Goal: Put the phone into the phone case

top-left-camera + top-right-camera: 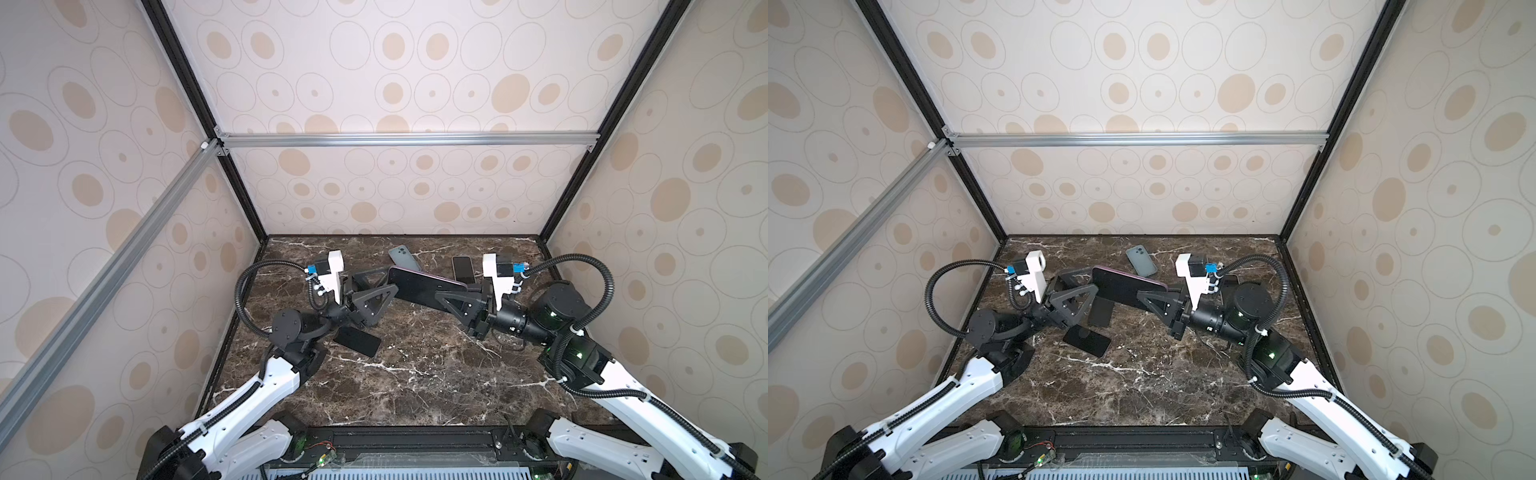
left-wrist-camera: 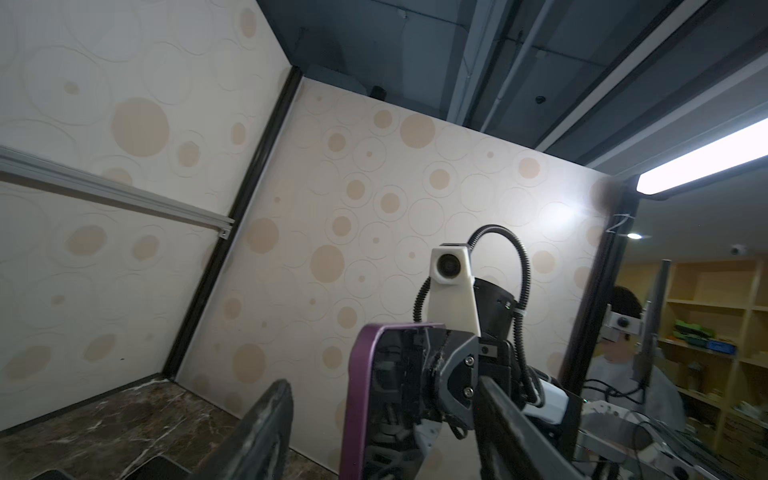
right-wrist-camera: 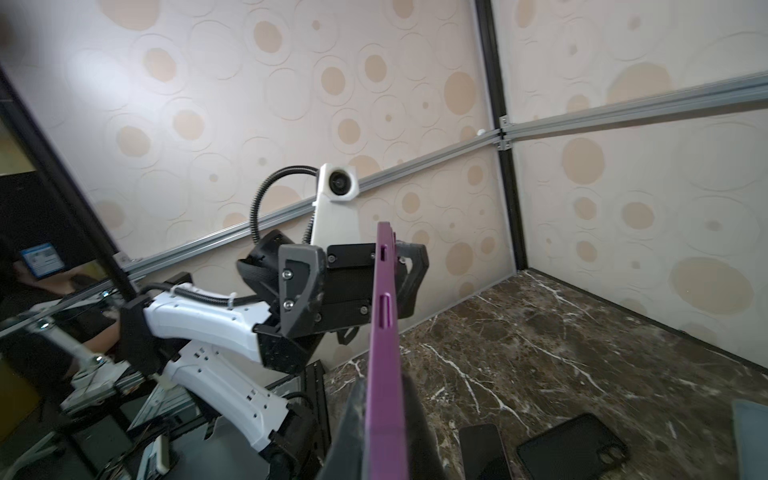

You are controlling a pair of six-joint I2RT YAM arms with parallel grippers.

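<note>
Left wrist: phone [image 2: 388,386] perhaps in purple case [image 2: 354,399]

In both top views we look from high above the front of the booth, down and toward the back wall, far enough off to take in the whole bench [image 1: 415,382], both arms and three patterned walls. The pair share nearly everything, shifted slightly sideways. On the left wrist we sit close behind the left hand [image 2: 382,382], facing up and across to the right arm's white camera [image 2: 451,266]. On the right wrist we sit close behind the right hand [image 3: 383,386], facing back at the left arm's white camera [image 3: 338,183]. Both wrist views share the purple-rimmed phone [image 2: 357,395], edge-on and very near.
</note>
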